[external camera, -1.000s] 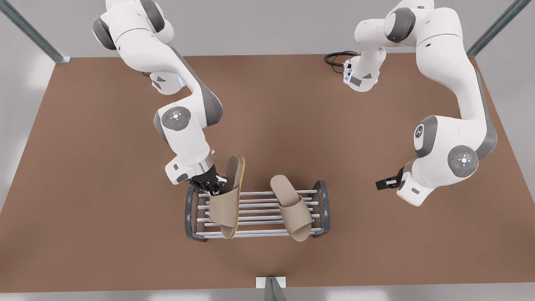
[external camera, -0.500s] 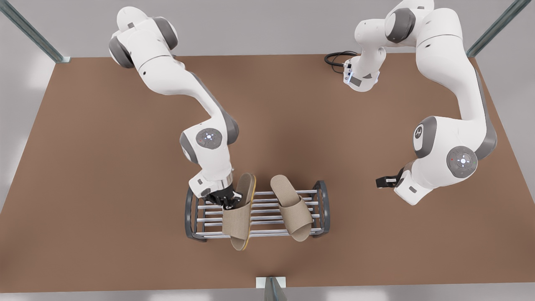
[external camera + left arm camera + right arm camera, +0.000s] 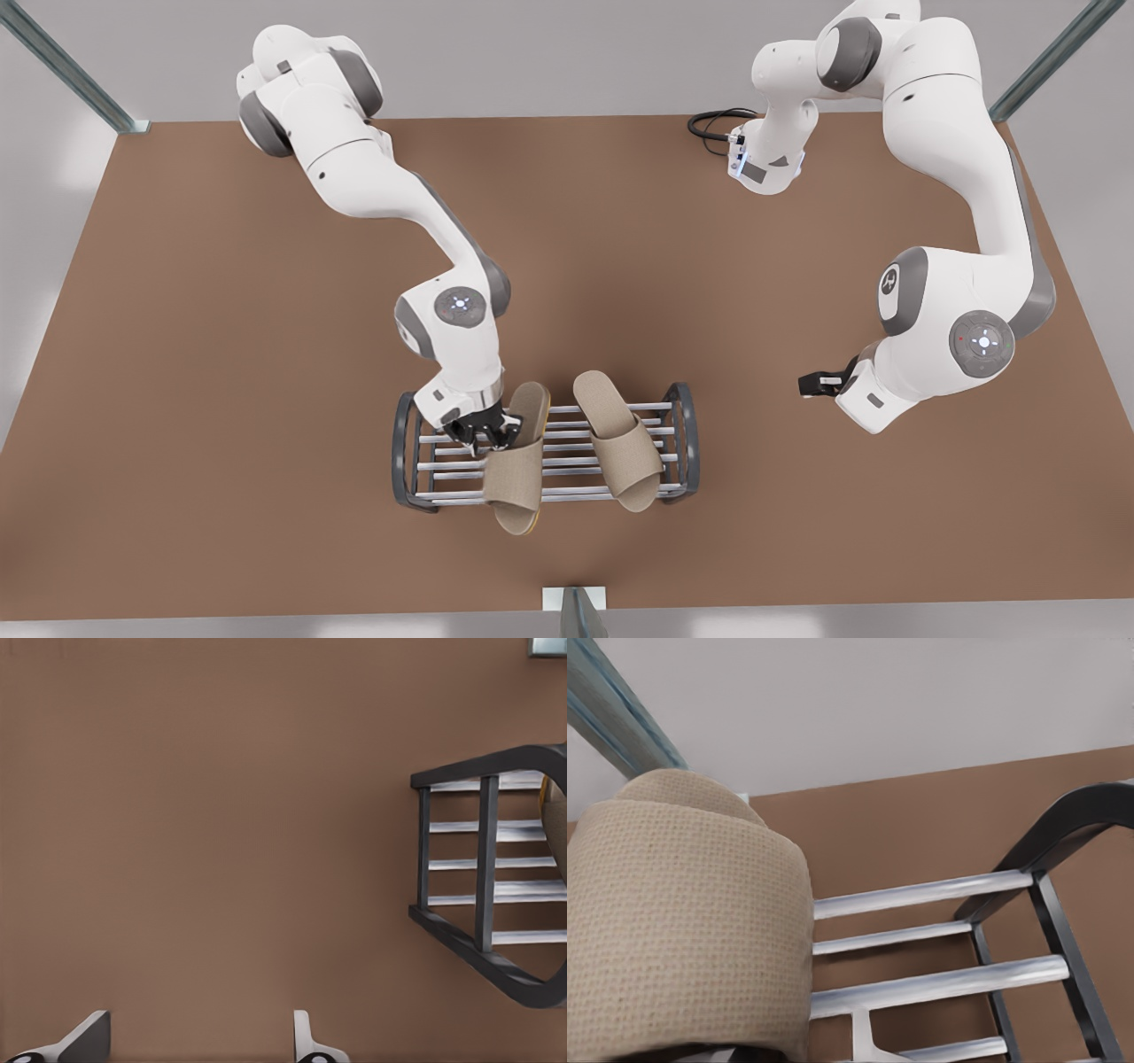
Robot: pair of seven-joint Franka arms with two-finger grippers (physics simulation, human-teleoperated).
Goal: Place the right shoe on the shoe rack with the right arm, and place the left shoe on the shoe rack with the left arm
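Just let go of a beige slipper [image 3: 514, 474]: the right gripper [image 3: 483, 432], on the arm at the front view's left. Open around the side edge of that slipper, just beside its wide strap. Hangs over the half of the shoe rack [image 3: 406, 465] nearest the front view's left.

Lies lengthwise across the silver bars, that slipper, with the gripper touching its side toward the front view's left. Toe sticks out past the front bar, over the brown table [image 3: 221, 354]. Heel points to the back of the rack. Tips a little on its side, with a thin yellow sole edge showing near the toe.

Seen up close in the right wrist view: the woven strap of the slipper [image 3: 682, 930], with the rack's bars [image 3: 921, 895] and 1 dark curved end frame right behind it.

Rests flat on the other half of the rack: a 2nd beige slipper [image 3: 620, 443], just beside the first one, apart from both grippers.

Waits well away from the rack, at the front view's right: the left gripper [image 3: 819, 384]. Spread wide with nothing between the fingers, as the left wrist view shows [image 3: 195, 1050]. Looks down at bare table, with the rack's end frame [image 3: 483, 868] off to 1 side.

Lies coiled at the far edge of the table: a black cable [image 3: 709, 124].
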